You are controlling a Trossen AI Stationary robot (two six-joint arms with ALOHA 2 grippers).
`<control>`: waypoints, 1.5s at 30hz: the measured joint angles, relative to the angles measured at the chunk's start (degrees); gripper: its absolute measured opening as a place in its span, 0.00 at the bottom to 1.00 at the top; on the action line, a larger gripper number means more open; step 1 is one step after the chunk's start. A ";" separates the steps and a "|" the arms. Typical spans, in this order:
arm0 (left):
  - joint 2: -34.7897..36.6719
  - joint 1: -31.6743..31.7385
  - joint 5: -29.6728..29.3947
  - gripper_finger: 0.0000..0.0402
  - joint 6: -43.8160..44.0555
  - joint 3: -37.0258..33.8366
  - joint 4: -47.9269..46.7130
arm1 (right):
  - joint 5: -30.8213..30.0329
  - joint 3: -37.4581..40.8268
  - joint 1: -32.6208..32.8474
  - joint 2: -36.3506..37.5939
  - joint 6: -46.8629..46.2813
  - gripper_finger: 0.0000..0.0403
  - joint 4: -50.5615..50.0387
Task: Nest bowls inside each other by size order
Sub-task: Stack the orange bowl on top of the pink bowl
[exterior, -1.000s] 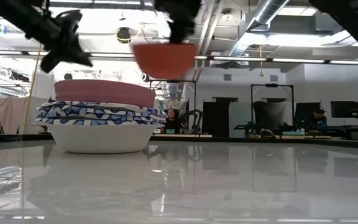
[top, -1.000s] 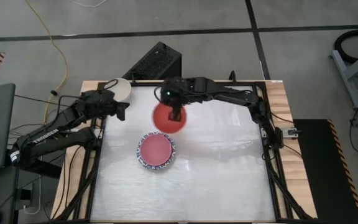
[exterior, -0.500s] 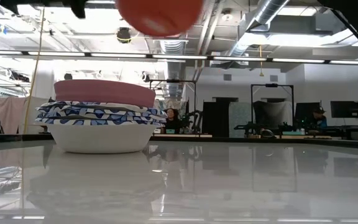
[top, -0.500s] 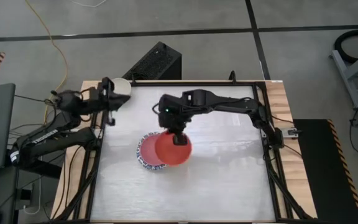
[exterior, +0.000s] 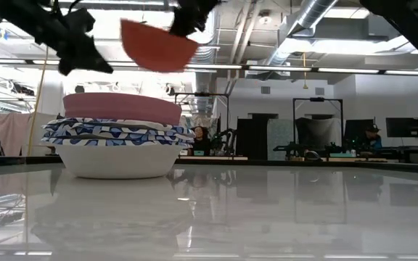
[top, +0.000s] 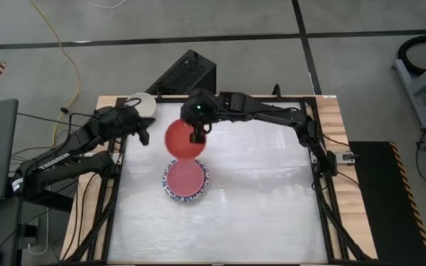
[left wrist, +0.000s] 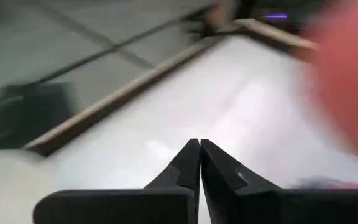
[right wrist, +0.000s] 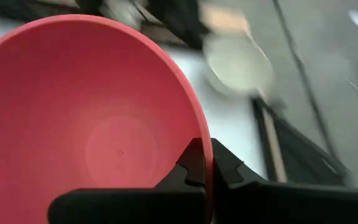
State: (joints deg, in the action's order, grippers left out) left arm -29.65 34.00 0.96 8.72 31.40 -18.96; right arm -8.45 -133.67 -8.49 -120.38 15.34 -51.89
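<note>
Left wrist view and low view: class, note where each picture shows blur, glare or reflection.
Left wrist view: the red bowl is a blurred smear and the table is soft; the shut left gripper fingers stay sharp. Low view: the glossy table mirrors the stack, and bright ceiling lights silhouette the arms.

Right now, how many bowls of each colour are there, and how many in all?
Red bowl: 1, held by the right end effector
Pink bowl: 1, on top of the stack
Cream-white bowl: 1, at the table's corner
Blue-patterned bowls: at least 3, nested layers hard to separate
Total: at least 6
</note>
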 joint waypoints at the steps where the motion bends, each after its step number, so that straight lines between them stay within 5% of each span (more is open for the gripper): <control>1: 0.00 0.00 -3.83 0.00 0.01 0.00 -0.26 | 3.12 0.00 -0.05 0.00 -0.16 0.02 2.02; 3: 0.02 0.00 -8.79 0.00 -0.76 0.00 1.65 | 10.51 0.00 0.13 0.00 -0.27 0.02 4.31; 6: 0.02 0.00 -7.10 0.00 -4.82 0.00 8.93 | 21.58 0.00 1.07 0.00 -1.35 0.02 3.38; 11: -0.38 -0.02 18.34 0.00 -8.08 0.00 27.63 | 31.93 0.00 2.81 0.00 -5.91 0.02 -4.58; 14: -0.79 -0.04 30.66 0.00 -3.50 0.00 34.97 | 26.96 0.00 3.72 0.02 -6.73 0.02 -13.32; 18: -0.76 -0.04 35.63 0.00 1.97 0.02 28.86 | 4.56 0.00 3.88 -0.49 -5.58 0.02 -20.69; 20: -0.83 -0.07 32.72 0.00 2.29 0.02 19.66 | -2.99 -0.04 3.07 -0.85 -4.48 0.02 -18.97; 23: -0.93 -0.62 18.71 0.00 2.21 0.00 5.75 | -4.13 0.04 1.49 -1.07 -2.30 0.02 -13.03; 28: -0.72 -1.02 -6.14 0.00 4.39 0.00 -3.88 | 7.31 -0.04 0.72 -0.90 -2.27 0.02 2.13; 32: -0.70 -1.03 -10.81 0.00 0.21 0.00 2.33 | 18.97 -0.16 1.69 -1.83 -2.11 0.02 8.13; 35: -0.68 -1.03 -1.62 0.00 -5.94 0.00 12.25 | 28.25 -0.08 2.82 -3.24 -2.53 0.02 6.69; 39: -0.77 -1.08 22.32 0.00 -9.77 0.00 24.94 | 33.61 0.04 4.56 -6.58 -3.44 0.02 0.49; 42: -1.02 -1.09 33.81 0.00 -4.94 0.02 29.45 | 32.92 0.01 4.98 -8.36 -4.41 0.02 -7.11; 45: -1.05 -1.05 35.63 0.00 -1.25 0.02 23.38 | 24.45 0.02 4.87 -10.35 -4.35 0.02 -13.68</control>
State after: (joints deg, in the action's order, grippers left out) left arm -30.70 32.95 36.59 7.47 31.42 4.41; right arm 16.00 -133.64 -3.62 -130.72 10.99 -65.56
